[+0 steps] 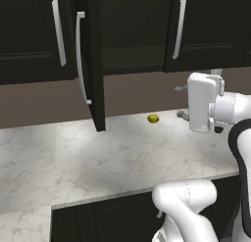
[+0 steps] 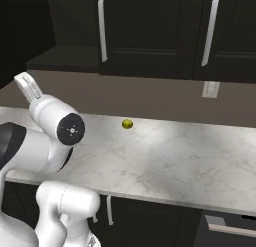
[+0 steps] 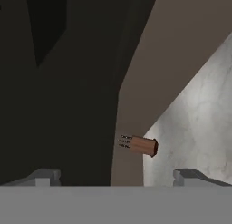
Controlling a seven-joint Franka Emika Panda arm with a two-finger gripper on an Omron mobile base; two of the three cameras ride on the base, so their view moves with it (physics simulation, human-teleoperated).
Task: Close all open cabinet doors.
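Flat, even rendered light, no visible lamp; the marble counter [image 1: 59,157] reads bright and pale across both base views, with no glare; the cabinet doors [image 1: 29,35] above it stay nearly black, their panels barely legible; the open cavity at the upper left of the right base view sinks into near-total darkness; a faint soft shadow lies under the small yellow-green fruit [image 2: 127,124]; edges look slightly soft and low in resolution; the hand view is dim, its dark left half featureless.
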